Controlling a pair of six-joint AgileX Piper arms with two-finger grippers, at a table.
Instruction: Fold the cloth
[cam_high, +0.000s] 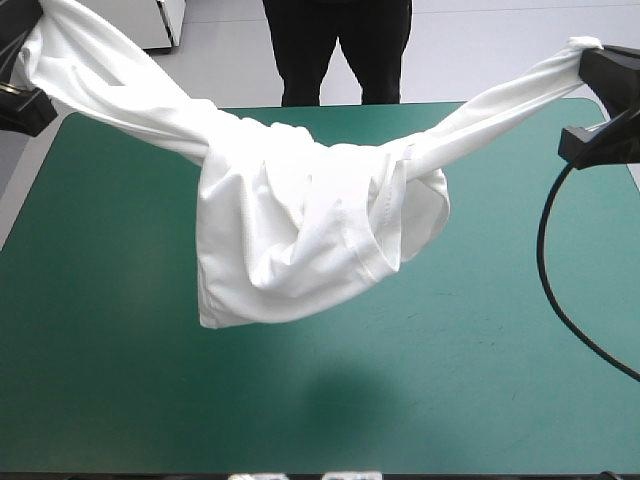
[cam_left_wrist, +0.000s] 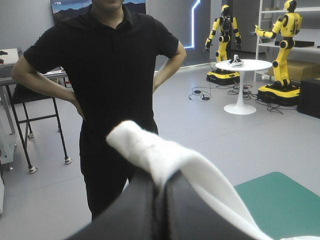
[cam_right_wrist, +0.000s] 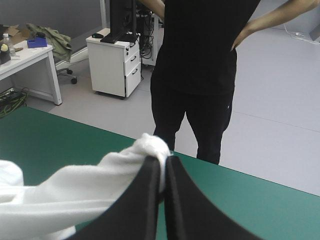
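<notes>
Nearest you, the table (cam_high: 470, 400) shows its teal-green cover bare along the near edge, with a faint shadow (cam_high: 340, 400) toward the table's middle. Over the table's middle hangs the T-shirt (cam_high: 300, 240), white and held up above the cover. Its bulk sags in a loose, creased pouch, and a stitched hem (cam_high: 385, 215) curves down the side nearer the table's right edge. From this pouch two twisted bands of cloth rise outward, one toward the table's far left corner and the other toward its far right corner.

Above the far left corner, the left gripper (cam_left_wrist: 161, 181) has its black fingers pressed together on the end of one band, and a rolled tuft of white fabric stands up past the fingertips. Above the far right corner, the right gripper (cam_right_wrist: 163, 161) is likewise clamped on the other band, with a small knob of cloth showing beyond its tips. In both wrist views you can see the cloth running from the fingers back down toward the table's middle.
</notes>
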